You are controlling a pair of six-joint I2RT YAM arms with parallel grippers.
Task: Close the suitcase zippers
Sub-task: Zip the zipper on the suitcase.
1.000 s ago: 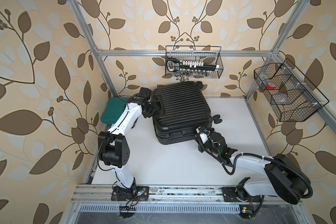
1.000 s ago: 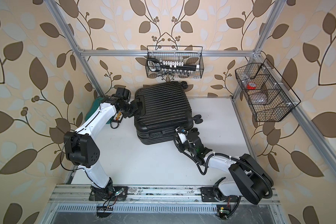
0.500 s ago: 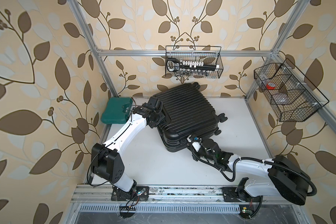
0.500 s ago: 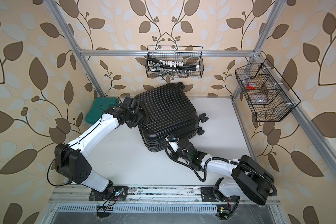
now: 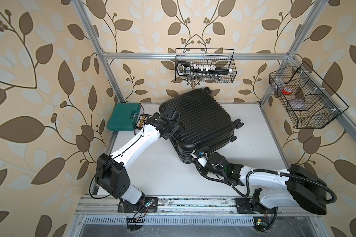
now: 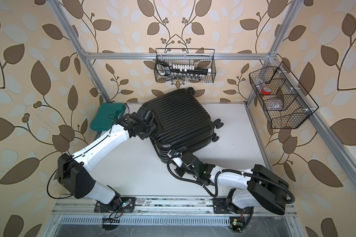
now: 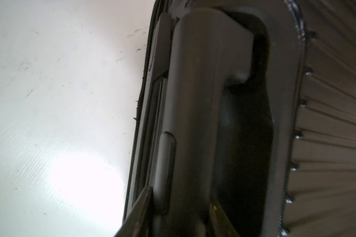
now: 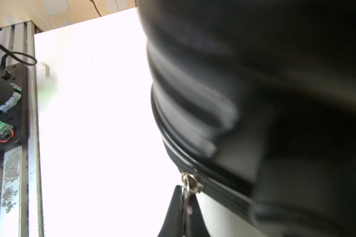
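The black ribbed suitcase [image 5: 199, 121] [image 6: 179, 121] lies flat and skewed on the white table [image 5: 162, 174], wheels toward the right. My left gripper [image 5: 173, 125] [image 6: 150, 127] [image 7: 181, 198] is shut on the suitcase's black handle [image 7: 195, 102], one finger on each side of it. My right gripper [image 5: 195, 152] [image 6: 171, 152] [image 8: 185, 190] sits at the near corner, shut on a silvery zipper pull tab [image 8: 188, 182]. The black zipper track [image 8: 224, 180] runs along the seam beside it. Any other pull tab is hidden.
A teal tool case [image 5: 124, 119] lies at the back left by the left wrist. One wire basket [image 5: 205, 67] hangs on the back wall and another [image 5: 302, 98] on the right frame. The metal rail [image 5: 173, 205] borders the table's front.
The suitcase has turned counterclockwise in the top views, its handle side swinging toward the front with my left gripper. My right gripper has travelled left to the near corner with the pull tab.
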